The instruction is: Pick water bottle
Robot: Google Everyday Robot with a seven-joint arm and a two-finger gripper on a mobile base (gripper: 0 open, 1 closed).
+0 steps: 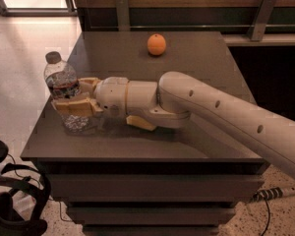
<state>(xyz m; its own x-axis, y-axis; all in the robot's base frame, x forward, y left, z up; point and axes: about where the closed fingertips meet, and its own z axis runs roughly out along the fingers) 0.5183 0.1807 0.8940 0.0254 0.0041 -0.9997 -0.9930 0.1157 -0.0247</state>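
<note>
The water bottle [64, 90] is a clear ribbed plastic bottle with a grey cap and a dark label band. It stands upright near the left edge of the dark table [196, 58]. My gripper [73, 96] reaches in from the right on a long white arm, and its tan fingers [73, 106] sit on both sides of the bottle's middle, shut on it. The bottle's base rests on or just above the table surface; I cannot tell which.
An orange [157, 44] lies at the far middle of the table. A wooden wall with metal brackets [262, 14] runs behind. Black gear [12, 200] and a cable sit on the floor at front left.
</note>
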